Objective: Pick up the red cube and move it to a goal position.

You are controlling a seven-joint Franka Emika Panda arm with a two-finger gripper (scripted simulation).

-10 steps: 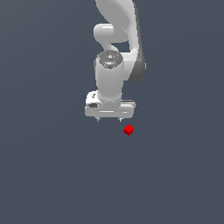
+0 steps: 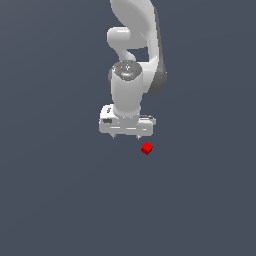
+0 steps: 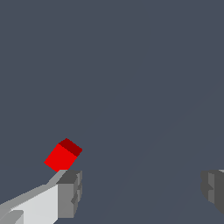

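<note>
The red cube (image 2: 146, 148) lies on the grey floor, a tiny bright red block turned at an angle. My white gripper (image 2: 126, 136) hangs just above the floor, slightly toward the exterior view's left of the cube and apart from it. In the wrist view the red cube (image 3: 63, 155) sits just beyond one grey fingertip (image 3: 69, 193), outside the gap between the fingers. The other fingertip (image 3: 213, 189) is far across the picture, so the gripper (image 3: 141, 191) is open with nothing between its fingers.
Plain dark grey floor (image 2: 60, 200) stretches all around. The white arm (image 2: 135, 45) rises behind the gripper. No other objects are in view.
The gripper and the cube hold nearly the same places as half a second ago; any shift of the arm is very small.
</note>
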